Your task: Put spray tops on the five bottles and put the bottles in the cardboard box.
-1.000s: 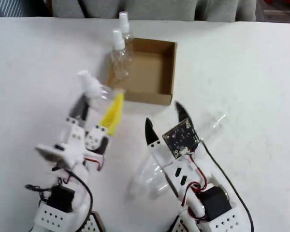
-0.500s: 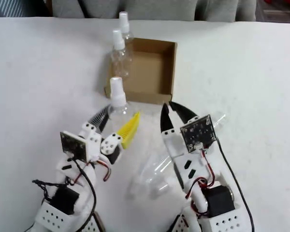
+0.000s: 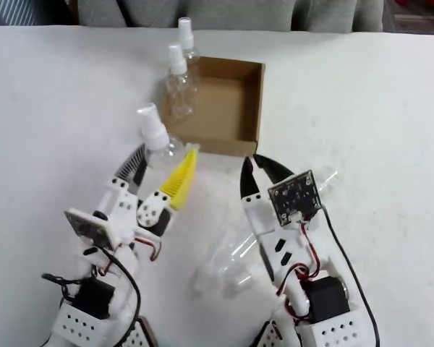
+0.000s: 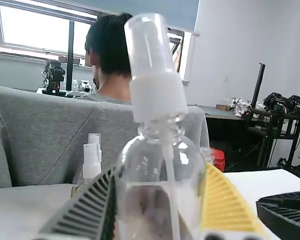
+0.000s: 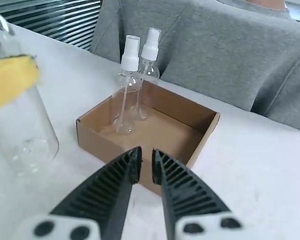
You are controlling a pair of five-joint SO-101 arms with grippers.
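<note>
White table (image 3: 362,87), cardboard box (image 3: 228,108), grey couch (image 3: 239,13)

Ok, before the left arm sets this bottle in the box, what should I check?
1. Left gripper shut on the held bottle: ok.
2. Spray top seated on it: ok.
3. Bare floor left in the box, with two bottles standing along one side: ok.
4. Right gripper empty, jaws nearly together, at the box's near wall and beside the likely path: ok, but close.
5. Held bottle's base higher than the box wall: cannot tell.
</note>
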